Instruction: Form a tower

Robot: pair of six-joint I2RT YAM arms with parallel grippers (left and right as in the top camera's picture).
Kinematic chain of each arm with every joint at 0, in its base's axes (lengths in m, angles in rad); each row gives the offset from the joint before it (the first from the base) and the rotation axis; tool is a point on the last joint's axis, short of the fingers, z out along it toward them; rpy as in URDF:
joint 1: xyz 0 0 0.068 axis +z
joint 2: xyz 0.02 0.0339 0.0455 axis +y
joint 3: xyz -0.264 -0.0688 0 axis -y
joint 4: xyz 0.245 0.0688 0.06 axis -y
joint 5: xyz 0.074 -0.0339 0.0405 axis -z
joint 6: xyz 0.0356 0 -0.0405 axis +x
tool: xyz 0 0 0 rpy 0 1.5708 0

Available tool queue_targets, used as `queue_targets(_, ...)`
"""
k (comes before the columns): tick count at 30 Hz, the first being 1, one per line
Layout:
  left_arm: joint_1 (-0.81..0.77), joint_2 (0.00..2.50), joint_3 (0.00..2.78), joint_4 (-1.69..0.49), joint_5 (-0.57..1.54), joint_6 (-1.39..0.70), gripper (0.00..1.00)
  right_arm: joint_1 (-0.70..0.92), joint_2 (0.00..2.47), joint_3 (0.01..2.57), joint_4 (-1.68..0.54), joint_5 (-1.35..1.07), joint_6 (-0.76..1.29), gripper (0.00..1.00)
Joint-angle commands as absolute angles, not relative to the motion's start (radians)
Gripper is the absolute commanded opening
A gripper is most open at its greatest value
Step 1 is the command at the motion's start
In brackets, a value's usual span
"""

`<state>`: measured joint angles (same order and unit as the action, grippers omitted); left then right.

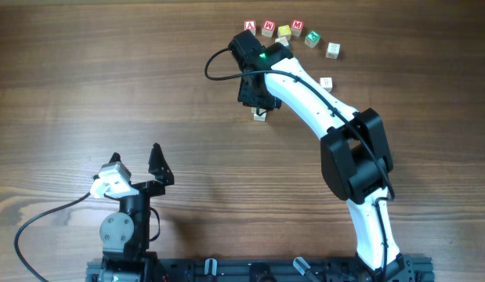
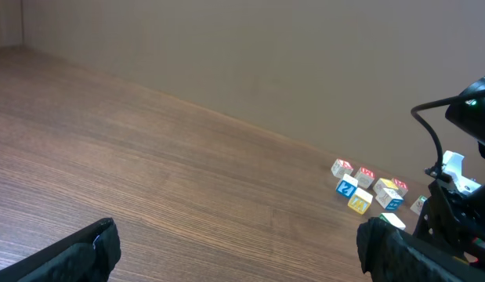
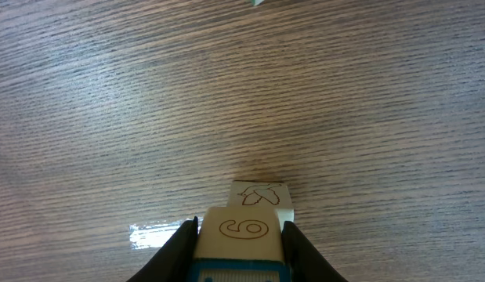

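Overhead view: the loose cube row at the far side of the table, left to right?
red A cube → red W cube → yellow cube → red M cube → green cube → pale cube

- A robot lab or test station — two robot arms, the left arm (image 1: 121, 227) and the right arm (image 1: 305, 94), stand on a black rail (image 1: 187, 272) along the near edge of the worktop (image 1: 85, 78).
- The worktop is wood-grain and carries a short row of alphabet cubes (image 1: 284, 31) — practice props.
- A loose black cable (image 1: 19, 235) trails from the left arm's gripper end.
- Behind rises a plain beige wall (image 2: 266, 55).
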<state>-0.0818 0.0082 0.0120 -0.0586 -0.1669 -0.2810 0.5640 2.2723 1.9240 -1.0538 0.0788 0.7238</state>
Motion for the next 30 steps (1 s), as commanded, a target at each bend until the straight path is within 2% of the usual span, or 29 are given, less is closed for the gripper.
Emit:
queue_targets(1,-0.076,0.003,0.006,-0.056,-0.173,-0.262,1.00,0.556,2.286,1.915,-1.052,0.070,0.698,0.16)
queue_targets(11,-0.076,0.003,0.006,-0.056,-0.173,-0.262,1.00,0.550,2.285,1.916,-1.082,0.054,0.691,0.04)
queue_targets(19,-0.076,0.003,0.006,-0.056,-0.173,-0.262,1.00,0.548,2.280,1.916,-1.082,0.051,0.691,0.05)
queue_targets(22,-0.076,0.003,0.006,-0.056,-0.173,-0.262,1.00,0.548,2.284,1.915,-1.078,0.051,0.691,0.06)
queue_targets(24,-0.076,0.003,0.006,-0.056,-0.173,-0.262,1.00,0.548,2.284,1.910,-1.074,0.052,0.691,0.11)
queue_targets(30,-0.076,0.003,0.006,-0.056,-0.173,-0.262,1.00,0.535,2.284,1.891,-1.071,0.051,0.723,0.12)
